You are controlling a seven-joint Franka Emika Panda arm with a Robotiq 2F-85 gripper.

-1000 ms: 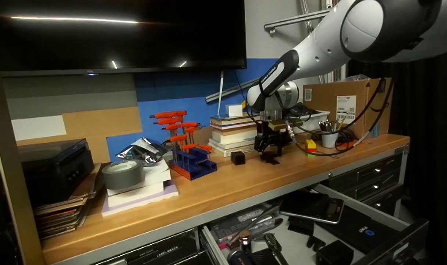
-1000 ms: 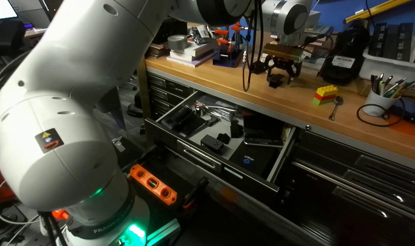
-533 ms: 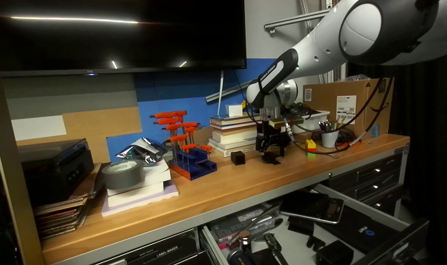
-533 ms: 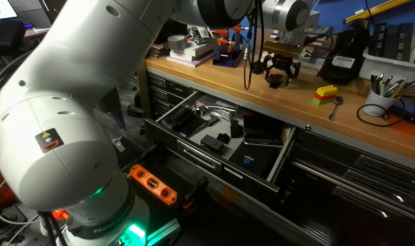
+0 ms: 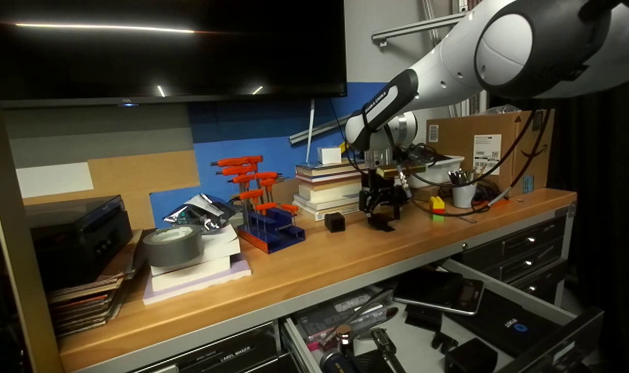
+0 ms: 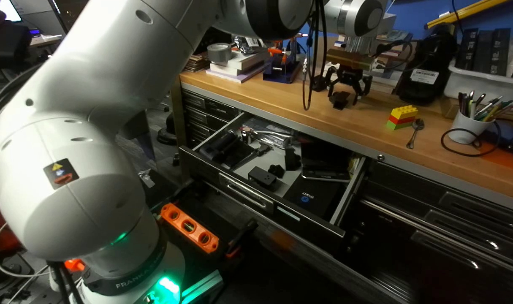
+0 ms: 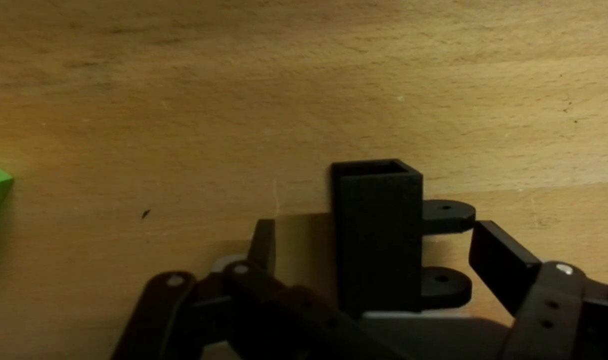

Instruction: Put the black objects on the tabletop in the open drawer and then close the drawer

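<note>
A black rectangular bracket (image 7: 379, 240) with two rounded tabs lies on the wooden tabletop (image 5: 283, 269). It also shows in both exterior views (image 5: 380, 224) (image 6: 340, 99). My gripper (image 7: 376, 242) is open, with its fingers (image 7: 263, 245) on either side of this bracket. The left finger is apart from it. Whether the right finger touches a tab, I cannot tell. A small black cube (image 5: 335, 221) sits to the left of the gripper; it is partly hidden in an exterior view (image 6: 319, 83). The drawer (image 6: 210, 171) stands open, with dark items inside.
A brick stack (image 6: 402, 117), a spoon (image 6: 416, 134) and a white pen cup (image 6: 467, 128) stand on the gripper's other side. The red-orange hex-key rack (image 5: 273, 235) and book stack (image 5: 327, 191) are near the cube. Cables hang beside the gripper.
The arm's elbow has sunk a little. The gripper has shifted slightly over the black bracket. The black objects and the drawer have not moved.
</note>
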